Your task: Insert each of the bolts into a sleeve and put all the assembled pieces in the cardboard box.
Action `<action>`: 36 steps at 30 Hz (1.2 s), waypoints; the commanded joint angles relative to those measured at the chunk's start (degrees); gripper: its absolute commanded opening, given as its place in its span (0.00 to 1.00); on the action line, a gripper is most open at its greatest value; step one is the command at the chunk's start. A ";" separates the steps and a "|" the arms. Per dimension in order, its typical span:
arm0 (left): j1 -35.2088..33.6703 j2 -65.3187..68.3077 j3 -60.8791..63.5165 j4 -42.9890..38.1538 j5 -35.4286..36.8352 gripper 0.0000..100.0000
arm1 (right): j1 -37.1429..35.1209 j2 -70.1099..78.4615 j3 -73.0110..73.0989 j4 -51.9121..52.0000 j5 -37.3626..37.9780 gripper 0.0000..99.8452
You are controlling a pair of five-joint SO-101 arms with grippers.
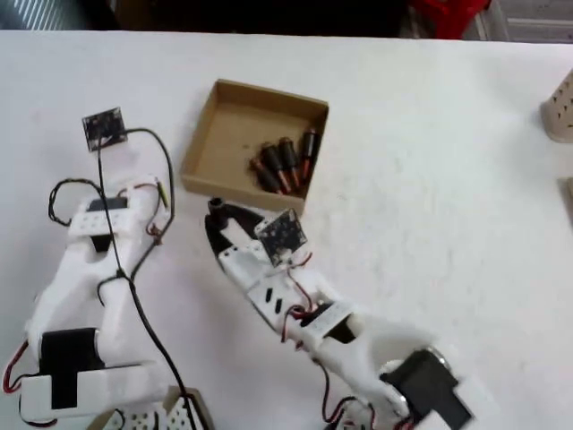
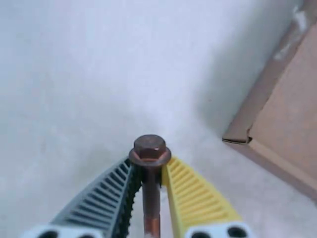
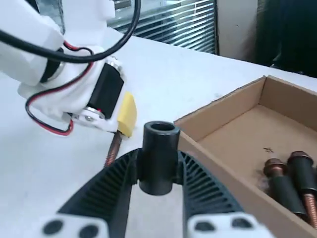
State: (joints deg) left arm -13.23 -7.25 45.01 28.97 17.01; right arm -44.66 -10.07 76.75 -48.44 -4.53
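**Bolt in one gripper, sleeve in the other, beside the box**

The left gripper (image 2: 150, 167) is pinched tight on a copper-coloured bolt (image 2: 150, 149). Its grey and yellow ribbed fingers press on the shank from either side, just behind the hexagonal flanged head, which sticks out past the fingertips. The shank runs back between the fingers toward the wrist.

The right gripper (image 3: 158, 161) is clamped on a black sleeve (image 3: 159, 148). Both black ribbed fingers bear on the lower half of the sleeve, which stands upright with its open bore facing up.

In the high view the right gripper (image 1: 218, 218) sits just near of the near wall of the cardboard box (image 1: 201, 143), toward its left corner, and the sleeve (image 1: 216, 207) is almost at the wall. The left gripper (image 1: 161, 215) is to the left of it, close by. In the right wrist view the bolt slopes down below the yellow finger and does not touch the sleeve.

The box lies open toward the far middle of the white table (image 1: 430, 179). A handful of assembled pieces (image 1: 285, 164), dark sleeves with copper ends showing, lie side by side on the box floor by its near right corner
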 commanded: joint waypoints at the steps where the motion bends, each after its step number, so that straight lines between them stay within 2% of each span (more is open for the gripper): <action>1: -0.48 -2.86 -0.53 -1.41 -0.35 0.02 | -1.89 5.85 -0.53 -11.12 -4.57 0.02; 7: -0.48 -3.03 -0.62 -1.41 -0.26 0.02 | -1.71 17.19 -0.35 -27.03 -4.48 0.02; 12: 0.66 -4.00 -0.97 -1.32 -0.26 0.02 | -2.95 24.22 -0.44 -35.30 -4.48 0.02; 18: 1.80 -19.21 3.16 -1.14 -0.44 0.02 | -3.47 26.68 -0.44 -37.41 -4.48 0.02; 25: 8.75 -37.05 10.02 -1.76 -0.35 0.02 | -3.47 26.86 -0.26 -37.32 -4.48 0.02; 29: 11.56 -43.03 15.21 -8.09 -0.44 0.02 | -3.47 27.03 -0.26 -37.32 -4.48 0.02; 36: 15.69 -49.27 26.81 -25.93 -0.44 0.02 | -3.47 27.12 -0.26 -37.05 -4.48 0.02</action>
State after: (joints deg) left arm -0.04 -52.97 70.07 11.21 17.01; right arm -47.91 17.27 76.57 -84.31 -8.48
